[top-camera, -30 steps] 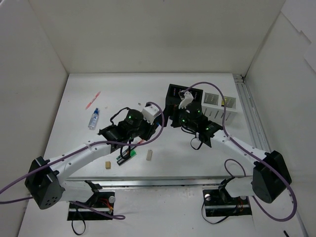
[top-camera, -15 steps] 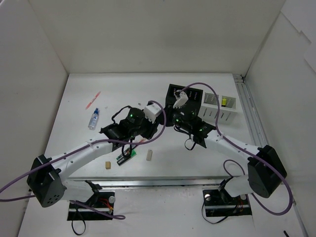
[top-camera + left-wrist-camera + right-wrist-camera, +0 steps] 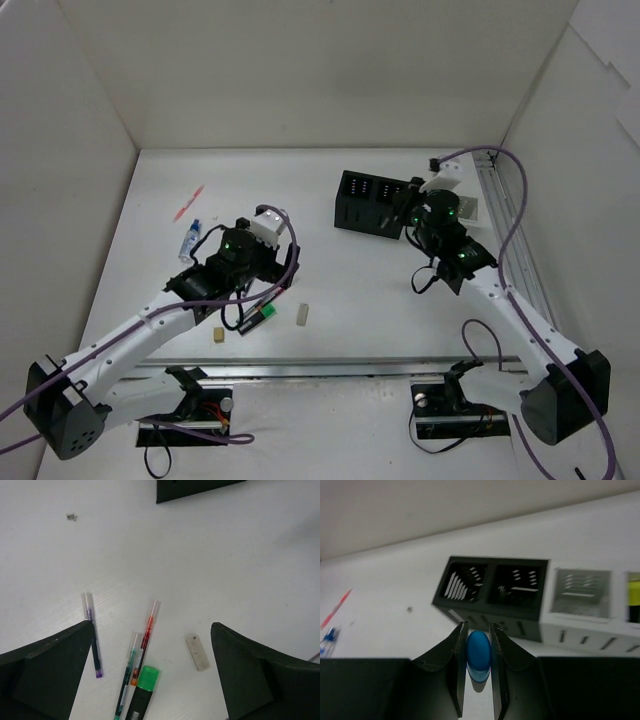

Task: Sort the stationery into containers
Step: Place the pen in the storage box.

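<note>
Moved: left arm drawn back, further left of black box (image 3: 372, 203); right arm swung toward its right end | left gripper (image 3: 150, 627) wide open, empty, over green highlighter (image 3: 142, 692) | right gripper (image 3: 479, 630) clamped on blue highlighter (image 3: 479, 655), near black box | next, I judge: centre over one compartment, lower, then release.

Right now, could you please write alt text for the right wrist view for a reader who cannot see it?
The right arm's black fingers pinch a rounded blue plastic cap, pointed toward a black two-compartment perforated box on the white table. A white slotted box stands against its right side, and a thin pink pen lies at the far left edge.
</note>
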You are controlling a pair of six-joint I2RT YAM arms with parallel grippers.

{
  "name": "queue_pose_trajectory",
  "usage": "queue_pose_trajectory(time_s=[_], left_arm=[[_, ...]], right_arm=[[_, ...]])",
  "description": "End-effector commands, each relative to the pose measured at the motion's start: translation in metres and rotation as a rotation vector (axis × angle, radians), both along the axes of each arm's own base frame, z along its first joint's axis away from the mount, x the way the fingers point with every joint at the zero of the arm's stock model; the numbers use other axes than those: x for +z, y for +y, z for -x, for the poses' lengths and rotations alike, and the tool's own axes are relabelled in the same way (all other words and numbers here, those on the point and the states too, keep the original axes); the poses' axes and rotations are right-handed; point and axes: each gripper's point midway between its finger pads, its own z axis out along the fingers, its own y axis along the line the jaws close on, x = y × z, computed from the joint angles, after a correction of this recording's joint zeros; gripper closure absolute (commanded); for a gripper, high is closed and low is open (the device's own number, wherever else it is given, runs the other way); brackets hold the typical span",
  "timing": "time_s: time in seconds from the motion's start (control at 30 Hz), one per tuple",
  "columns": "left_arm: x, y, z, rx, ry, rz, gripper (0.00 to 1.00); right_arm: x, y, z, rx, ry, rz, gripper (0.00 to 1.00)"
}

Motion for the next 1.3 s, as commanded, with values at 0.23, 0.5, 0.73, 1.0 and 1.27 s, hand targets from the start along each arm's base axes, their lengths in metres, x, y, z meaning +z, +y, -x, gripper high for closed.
queue_pose_trajectory(time_s=[0.23,0.5,0.73,1.0,1.27], left_arm=[[-0.083,0.046,0.034,0.214,0.232,0.001,0.01],[-0.112,0.055,0.051,0.25,0.336,-0.031,0.0],[-0.133,0.059,0.058,0.285,0.391,-0.032,0.01],[-0.156,0.053,0.078,0.255,0.498,-0.008,0.0],[-0.152,0.055,0.074,0.273,0.485,-0.01,0.0]], right_arm=[[0.043,-0.188,-0.023,-0.526,-0.048,0.251,1.0],[0.026,-0.23,-0.06,-0.594,-0.018,0.315,1.0],[-0.014,-0.24,-0.072,-0.614,0.074,0.312,0.87],[-0.026,-0.235,-0.07,-0.592,0.099,0.281,0.74],[-0.017,-0.226,-0.072,-0.558,0.085,0.244,0.64]])
